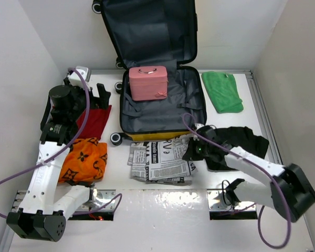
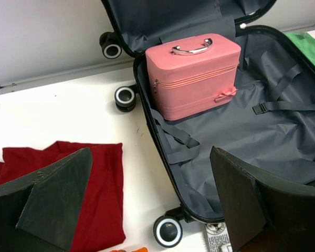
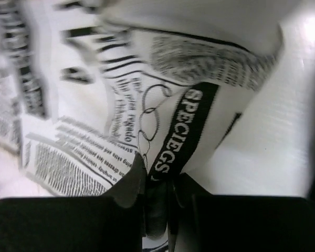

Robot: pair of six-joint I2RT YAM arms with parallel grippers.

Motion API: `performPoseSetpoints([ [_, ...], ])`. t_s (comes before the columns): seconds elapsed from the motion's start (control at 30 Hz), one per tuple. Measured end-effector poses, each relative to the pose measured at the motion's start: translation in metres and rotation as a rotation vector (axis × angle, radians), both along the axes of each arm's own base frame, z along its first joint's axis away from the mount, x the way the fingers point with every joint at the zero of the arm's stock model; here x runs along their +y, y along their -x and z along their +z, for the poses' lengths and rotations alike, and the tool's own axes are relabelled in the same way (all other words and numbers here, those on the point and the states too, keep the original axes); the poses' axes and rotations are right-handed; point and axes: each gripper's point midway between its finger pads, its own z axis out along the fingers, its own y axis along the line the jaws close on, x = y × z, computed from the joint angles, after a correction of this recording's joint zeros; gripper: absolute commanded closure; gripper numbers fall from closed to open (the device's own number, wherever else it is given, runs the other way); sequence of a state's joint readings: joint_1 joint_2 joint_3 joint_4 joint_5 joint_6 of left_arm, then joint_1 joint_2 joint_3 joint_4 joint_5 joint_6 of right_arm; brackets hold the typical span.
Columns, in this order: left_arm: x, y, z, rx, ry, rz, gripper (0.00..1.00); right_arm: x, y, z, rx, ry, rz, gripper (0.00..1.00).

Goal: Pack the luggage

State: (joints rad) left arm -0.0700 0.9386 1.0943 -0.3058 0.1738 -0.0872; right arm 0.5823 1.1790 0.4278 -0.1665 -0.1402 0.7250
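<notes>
The luggage [image 1: 163, 113] lies open at the back of the table, yellow shell edge toward me, dark grey lining [image 2: 252, 142] showing, lid [image 1: 149, 31] leaning on the wall. A small pink case [image 1: 147, 83] [image 2: 194, 73] stands in its far left corner. In front of it lies a newspaper-print cloth [image 1: 157, 163]. My right gripper [image 1: 191, 152] [image 3: 160, 176] is shut on this cloth's right edge [image 3: 147, 105], pinching a fold. My left gripper [image 1: 101, 97] [image 2: 149, 157] hangs open over the table between a red cloth [image 2: 102, 184] and the luggage's left rim, holding nothing.
The red cloth [image 1: 94, 122] and an orange patterned cloth [image 1: 85, 160] lie on the left. A green cloth [image 1: 222, 92] lies at the back right, a black garment [image 1: 241, 139] under the right arm. Suitcase wheels [image 2: 168, 230] stick out on the left side. White walls close in.
</notes>
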Motion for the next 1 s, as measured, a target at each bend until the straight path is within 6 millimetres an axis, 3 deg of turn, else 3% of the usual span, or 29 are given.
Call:
performPoseSetpoints([
  [0.1, -0.002, 0.001, 0.000, -0.001, 0.002, -0.011, 0.00, 0.006, -0.001, 0.037, -0.100, 0.020, 0.155, 1.00],
  [0.27, -0.007, 0.004, 0.003, -0.009, 0.005, -0.040, 0.00, 0.020, -0.002, 0.115, -0.348, 0.071, 0.495, 1.00],
  [0.33, -0.008, 0.005, 0.004, -0.013, 0.004, -0.051, 0.00, 0.019, -0.001, 0.133, -0.453, 0.121, 0.637, 1.00],
  [0.43, -0.011, 0.006, 0.005, -0.016, 0.003, -0.067, 0.00, 0.011, -0.003, 0.142, -0.576, 0.226, 0.840, 1.00],
  [0.63, -0.013, 0.007, 0.005, -0.023, -0.012, -0.086, 0.00, -0.003, -0.024, 0.136, -0.719, 0.419, 1.143, 1.00],
  [0.73, -0.013, 0.006, 0.006, -0.030, -0.015, -0.089, 0.00, -0.003, -0.051, 0.142, -0.771, 0.472, 1.178, 1.00],
  [1.0, -0.013, 0.004, 0.006, -0.039, -0.025, -0.094, 0.00, 0.020, -0.137, 0.171, -0.928, 0.594, 1.193, 1.00],
])
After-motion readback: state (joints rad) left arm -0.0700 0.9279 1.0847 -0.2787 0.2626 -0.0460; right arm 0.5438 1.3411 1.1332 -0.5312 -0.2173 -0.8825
